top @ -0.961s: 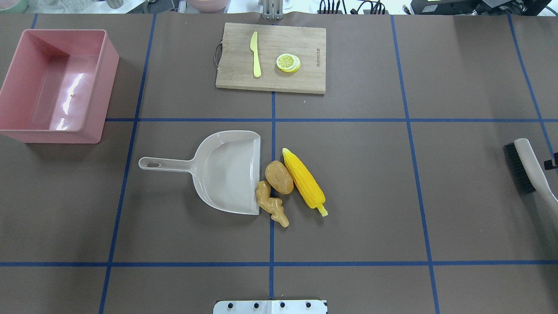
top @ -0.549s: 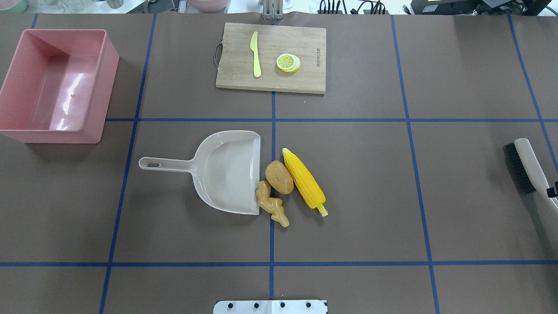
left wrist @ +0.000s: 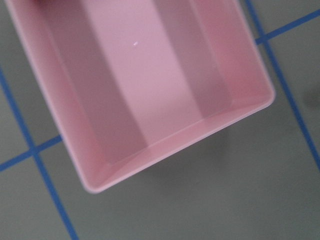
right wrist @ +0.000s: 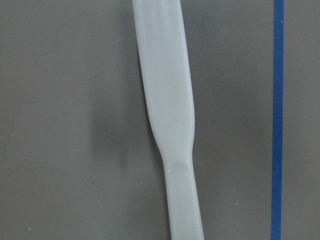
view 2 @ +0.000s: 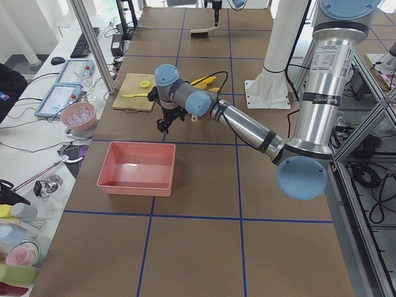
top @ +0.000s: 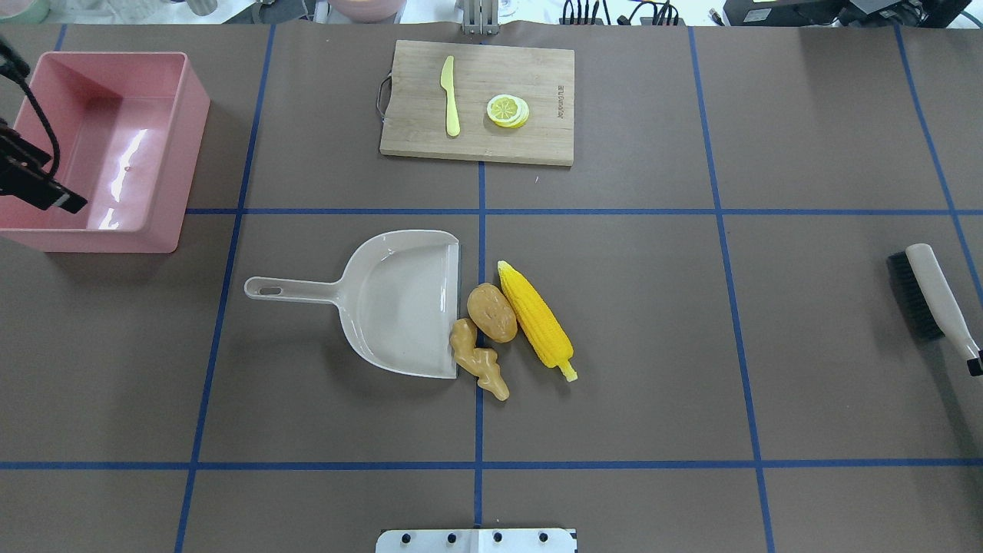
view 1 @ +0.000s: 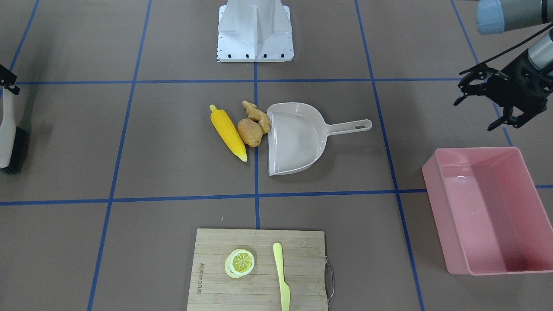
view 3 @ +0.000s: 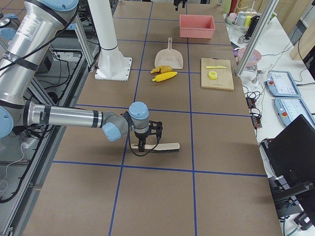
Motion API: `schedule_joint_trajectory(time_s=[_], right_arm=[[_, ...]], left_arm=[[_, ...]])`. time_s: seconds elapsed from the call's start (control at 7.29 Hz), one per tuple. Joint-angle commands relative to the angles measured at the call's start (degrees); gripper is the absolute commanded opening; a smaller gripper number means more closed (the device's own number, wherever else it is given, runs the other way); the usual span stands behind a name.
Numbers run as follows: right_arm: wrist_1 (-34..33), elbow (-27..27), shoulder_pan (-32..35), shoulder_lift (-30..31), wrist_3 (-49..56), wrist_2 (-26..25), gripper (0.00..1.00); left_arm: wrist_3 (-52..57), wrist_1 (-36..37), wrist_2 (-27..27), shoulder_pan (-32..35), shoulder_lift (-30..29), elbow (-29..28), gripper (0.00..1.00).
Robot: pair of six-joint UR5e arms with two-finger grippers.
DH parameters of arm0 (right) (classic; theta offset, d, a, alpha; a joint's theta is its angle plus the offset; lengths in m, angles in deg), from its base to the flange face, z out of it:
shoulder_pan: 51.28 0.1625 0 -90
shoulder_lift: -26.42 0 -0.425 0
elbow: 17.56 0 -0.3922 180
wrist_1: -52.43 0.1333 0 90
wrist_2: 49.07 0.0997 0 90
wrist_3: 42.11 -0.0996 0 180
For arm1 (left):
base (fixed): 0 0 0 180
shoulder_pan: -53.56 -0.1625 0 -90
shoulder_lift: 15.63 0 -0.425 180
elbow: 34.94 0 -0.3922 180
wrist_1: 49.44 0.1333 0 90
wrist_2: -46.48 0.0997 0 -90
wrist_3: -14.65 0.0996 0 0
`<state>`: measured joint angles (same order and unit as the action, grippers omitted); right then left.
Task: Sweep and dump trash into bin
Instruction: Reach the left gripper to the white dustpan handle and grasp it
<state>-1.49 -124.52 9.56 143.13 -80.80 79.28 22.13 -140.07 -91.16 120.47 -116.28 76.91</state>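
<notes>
The yellow corn cob [top: 535,315], the brown potato [top: 491,312] and the tan ginger root [top: 478,359] lie together on the table at the open mouth of the beige dustpan [top: 399,307]. The pink bin [top: 173,200] stands at the far left and looks to hold nothing. My left gripper [view 1: 481,106] is open and empty, in the air by the bin; its wrist view looks down into the bin [left wrist: 140,75]. My right gripper [top: 974,362] is at the right edge, over the handle of the brush [top: 925,292], fingers apart; the handle [right wrist: 167,100] lies flat.
A wooden cutting board [top: 537,69] at the far middle carries a yellow knife [top: 450,96] and lemon slices [top: 508,110]. The robot's base plate [top: 476,540] sits at the near edge. Blue tape lines cross the brown table.
My left gripper has come into the overhead view at the left edge by the bin. My right gripper has moved along the brush handle toward its near end. The trash and dustpan have not moved.
</notes>
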Motion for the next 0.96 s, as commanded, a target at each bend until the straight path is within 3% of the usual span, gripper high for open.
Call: schedule_joint_trajectory(time_s=[0.0, 0.41, 0.69, 0.82], right_arm=[[0.13, 1.4, -0.72, -0.25, 0.02, 0.58, 1.0], [0.05, 1.75, -2.65, -0.25, -0.07, 0.59, 0.99], [0.04, 2.37, -3.35, -0.43, 0.02, 0.06, 0.88], [0.04, 2.63, -3.62, -0.52, 0.02, 0.06, 0.74]], left_arm=[[0.16, -8.19, 0.35, -8.24, -5.23, -0.14, 0.98], [0.34, -10.7, 6.76, -19.33, -12.44, 0.12, 0.98], [0.43, -18.58, 12.35, -21.55, -11.94, 0.55, 0.98], [0.43, -19.48, 12.22, -21.73, -11.67, -1.45, 0.98]])
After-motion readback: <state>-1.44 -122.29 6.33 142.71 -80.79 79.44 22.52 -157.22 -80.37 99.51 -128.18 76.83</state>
